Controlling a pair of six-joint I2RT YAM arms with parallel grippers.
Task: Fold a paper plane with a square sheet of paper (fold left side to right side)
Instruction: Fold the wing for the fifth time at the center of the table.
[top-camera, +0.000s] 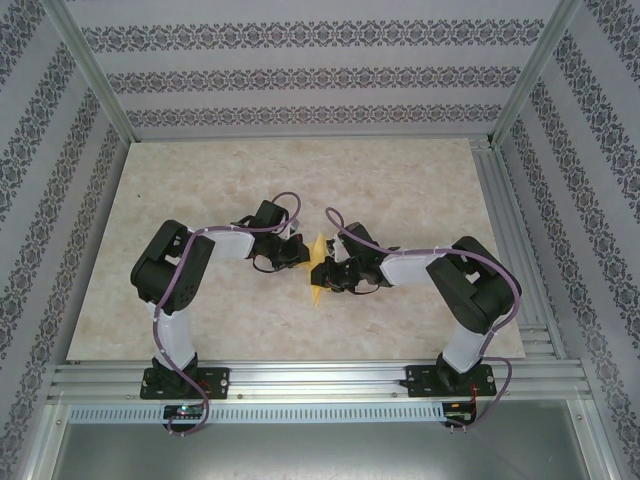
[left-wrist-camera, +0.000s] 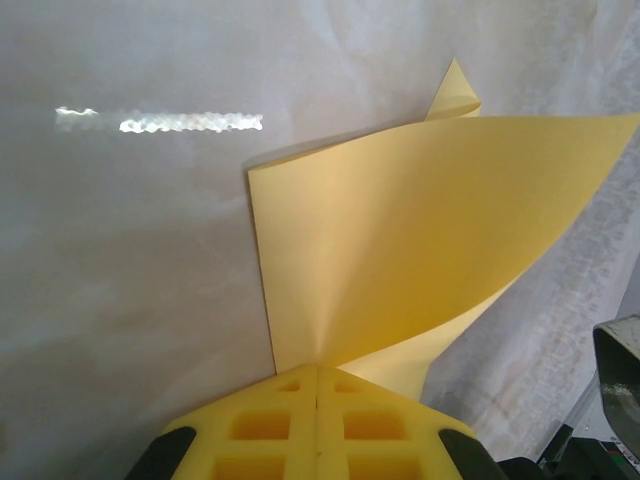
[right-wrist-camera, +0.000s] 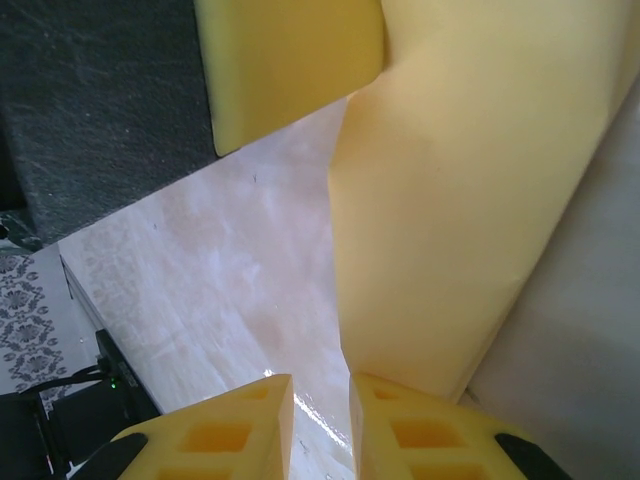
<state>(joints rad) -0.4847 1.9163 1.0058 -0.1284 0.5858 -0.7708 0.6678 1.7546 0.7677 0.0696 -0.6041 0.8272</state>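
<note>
The square sheet of paper (top-camera: 320, 246) is yellow-orange and stands curled up off the table between the two grippers at mid-table. My left gripper (top-camera: 300, 252) is shut on its near edge. In the left wrist view the sheet (left-wrist-camera: 420, 230) fans up and to the right from the pinched fingertips (left-wrist-camera: 318, 368), with a small bent corner at its far end. My right gripper (top-camera: 322, 275) faces it from the right. In the right wrist view its jaws (right-wrist-camera: 320, 385) stand a little apart with bare table between them. The sheet (right-wrist-camera: 450, 200) rises just past the right finger, its edge at that fingertip.
The pale marble tabletop (top-camera: 400, 180) lies open behind and to both sides of the arms. Aluminium rails (top-camera: 510, 230) and patterned walls close it in. In the right wrist view the left gripper's yellow finger (right-wrist-camera: 290, 60) and black body (right-wrist-camera: 100, 100) hang close above.
</note>
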